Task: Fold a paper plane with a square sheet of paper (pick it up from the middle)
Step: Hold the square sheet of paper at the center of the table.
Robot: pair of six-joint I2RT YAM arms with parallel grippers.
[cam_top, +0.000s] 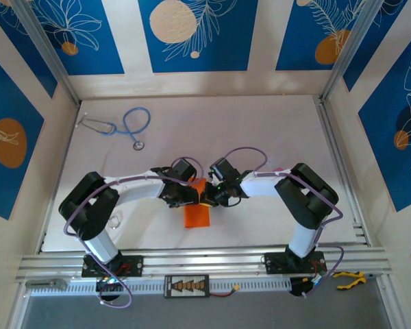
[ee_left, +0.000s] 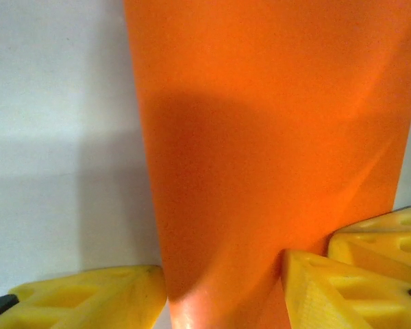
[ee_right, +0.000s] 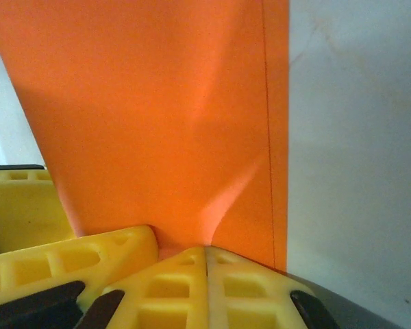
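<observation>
The square sheet of paper [cam_top: 197, 216] is bright orange and lies folded into a narrow strip on the white table, between the two arms. A crease line runs near one long edge [ee_right: 266, 103]. A pointed paper plane shape is out of view. My right gripper [ee_right: 207, 250] is shut, its yellow fingertips pinching the strip's edge, and a small pucker rises from the pinch. It comes in from the right [cam_top: 209, 197]. My left gripper [ee_left: 224, 288] reaches in from the left [cam_top: 193, 199]. Its two yellow fingers stand apart, and the orange paper [ee_left: 260, 137] bulges up between them.
A blue stethoscope [cam_top: 133, 123] lies at the back left of the table [cam_top: 274, 130]. A small pink thing [cam_top: 279, 169] sits behind the right arm. Aluminium rails run along the front [cam_top: 205, 260] and the right side [cam_top: 339, 164].
</observation>
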